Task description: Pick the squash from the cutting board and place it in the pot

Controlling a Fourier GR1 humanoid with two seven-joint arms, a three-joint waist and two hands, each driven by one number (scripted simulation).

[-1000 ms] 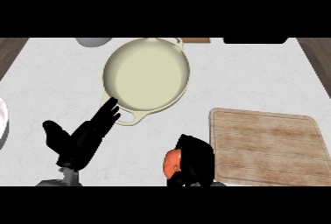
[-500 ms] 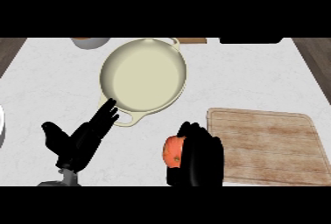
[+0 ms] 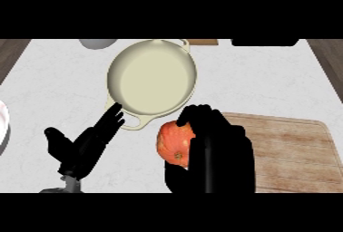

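Where the right hand [image 3: 218, 152] curls, the squash [image 3: 174, 140] (clasped) bulges leftward — near the pot [image 3: 150, 79].

A kitchen, by its speckled white counter [image 3: 268, 81], cream pot [image 3: 153, 81] and wooden cutting board [image 3: 288, 149]

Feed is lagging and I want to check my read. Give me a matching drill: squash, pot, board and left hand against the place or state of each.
Things:
1. squash
2. pot
3. board
4. left hand

Places or states:
A. wooden, at the view's right
B. open, fingers straight, lower left
C. orange, held in the right hand
D. cream, nothing inside, middle of the counter toward the back

Pairs: 1-C, 2-D, 3-A, 4-B
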